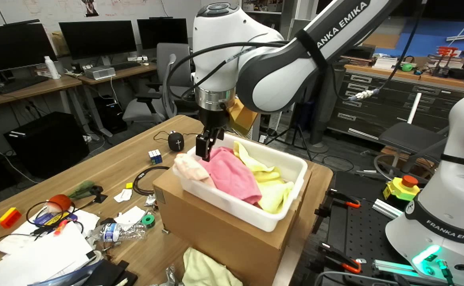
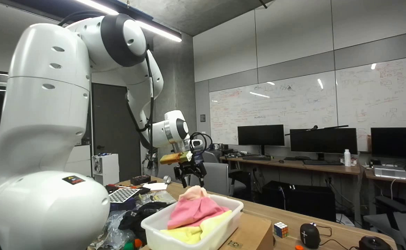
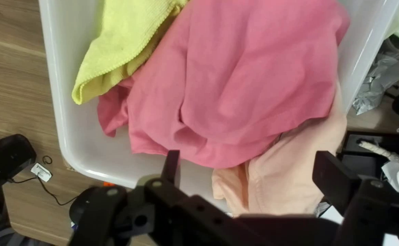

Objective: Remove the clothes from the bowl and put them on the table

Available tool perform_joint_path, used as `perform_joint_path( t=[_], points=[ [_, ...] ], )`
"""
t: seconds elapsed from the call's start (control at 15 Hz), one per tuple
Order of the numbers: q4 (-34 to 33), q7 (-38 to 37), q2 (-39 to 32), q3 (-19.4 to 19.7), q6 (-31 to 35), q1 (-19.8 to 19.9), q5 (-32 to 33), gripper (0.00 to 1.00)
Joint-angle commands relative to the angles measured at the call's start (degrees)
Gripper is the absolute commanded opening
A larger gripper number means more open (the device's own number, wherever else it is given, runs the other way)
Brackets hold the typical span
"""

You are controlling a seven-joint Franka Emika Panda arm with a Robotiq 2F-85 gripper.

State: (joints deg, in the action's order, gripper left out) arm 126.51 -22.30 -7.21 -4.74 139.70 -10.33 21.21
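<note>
Hand [image 3: 247,168] hangs spread wide, holding nothing, over white bin [image 3: 53,85] — pulling the peach cloth [image 3: 285,181] could drag the pink cloth [image 3: 247,78] out too, since pink partly overlaps it.

A crumpled pink cloth [image 1: 234,174] lies in an upright, white rectangular plastic tub [image 1: 238,208] on a brown cardboard box [image 1: 200,222], partly covering a peach cloth [image 1: 192,167] draped over the rim. Rumpled bright yellow fabric [image 1: 273,194] lies alongside. A pale yellow-green cloth [image 1: 208,270] rests on the brown wooden table [image 1: 160,250].
</note>
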Motion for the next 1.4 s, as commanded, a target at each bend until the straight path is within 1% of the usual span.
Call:
perform_joint_path(
  t=[0.0, 0.27, 0.53, 1.0, 1.33],
  points=[
    [-1.2, -0.3, -1.4, 0.7, 3.8, 0.9, -0.4, 1.00],
    [-1.9, 0.3, -3.3, 1.6, 5.5, 1.9, -1.5, 1.00],
    [-3.2, 1.0, -5.3, 2.1, 4.9, 2.4, -3.6, 1.00],
    [-5.8, 2.4, -8.5, 2.3, 2.3, 2.7, -10.0, 1.00],
    [-6.8, 1.2, -11.2, 3.9, 1.1, 2.5, -10.0, 1.00]
  ],
)
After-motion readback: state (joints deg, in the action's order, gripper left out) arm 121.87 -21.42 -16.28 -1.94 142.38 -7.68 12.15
